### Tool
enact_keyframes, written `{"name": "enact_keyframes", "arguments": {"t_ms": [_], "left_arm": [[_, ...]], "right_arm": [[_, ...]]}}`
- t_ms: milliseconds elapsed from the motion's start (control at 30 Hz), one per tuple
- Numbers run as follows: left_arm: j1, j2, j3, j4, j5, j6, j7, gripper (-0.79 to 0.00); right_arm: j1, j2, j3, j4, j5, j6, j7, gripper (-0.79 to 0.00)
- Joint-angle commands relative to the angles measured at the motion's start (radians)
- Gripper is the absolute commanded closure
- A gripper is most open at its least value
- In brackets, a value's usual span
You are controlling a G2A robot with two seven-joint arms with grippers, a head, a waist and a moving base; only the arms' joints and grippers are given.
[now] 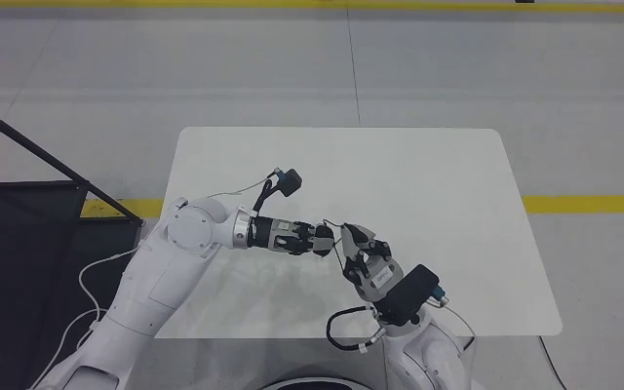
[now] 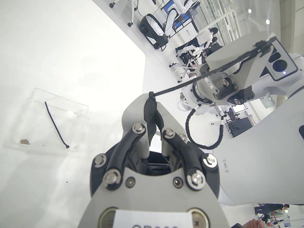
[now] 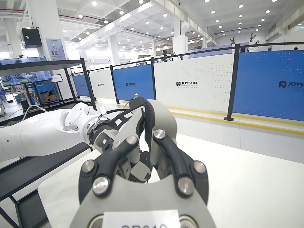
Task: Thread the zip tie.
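1. Over the near half of the table (image 1: 439, 195), I see the zip tie (image 2: 171, 88) held up in the air. Its black strap is stretched almost straight from one gripper to the other.
2. The left gripper (image 2: 152, 100) is clenched on the tie's head end. The small square head pokes out just past its fingertips.
3. The right gripper (image 2: 257, 48) has its fingers clamped on the far stretch of the strap. In its own wrist view I see the pads pressed nearly together.
4. From the top view, the left arm comes in from the left side and the right arm from the near edge. The two grippers point at each other with their tips close together.
5. On the table, a clear tray (image 2: 61, 97) lies flat. Inside it I can make out a loose tie (image 2: 55, 124) lying flat and a small brown scrap (image 2: 24, 141) near one corner.
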Motion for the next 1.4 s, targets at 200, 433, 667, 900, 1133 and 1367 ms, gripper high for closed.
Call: {"name": "enact_keyframes", "arguments": {"t_ms": [200,433,667,900,1133,1367], "left_arm": [[0.002,0.000,0.000,-0.002,0.001,0.003,0.007,0.000],[0.035,0.005,-0.009,-0.044,0.048,0.016,0.085,0.000],[0.052,0.011,-0.021,-0.058,0.060,0.009,0.124,0.000],[0.067,0.015,-0.031,-0.066,0.067,-0.009,0.170,0.000],[0.081,0.019,-0.042,-0.079,0.074,-0.013,0.216,0.000],[0.092,0.022,-0.049,-0.089,0.086,-0.013,0.255,0.000]], "right_arm": [[-0.004,0.004,0.008,-0.006,-0.014,-0.014,0.023,0.000],[-0.004,0.005,0.008,-0.009,-0.021,-0.016,0.032,0.000],[-0.007,0.006,0.011,-0.010,-0.014,-0.013,0.027,0.000],[-0.006,0.007,0.011,-0.009,-0.017,-0.009,0.034,0.000],[-0.006,0.007,0.010,-0.011,-0.024,0.002,0.036,0.000],[-0.008,0.008,0.011,-0.012,-0.025,0.007,0.032,0.000]]}}
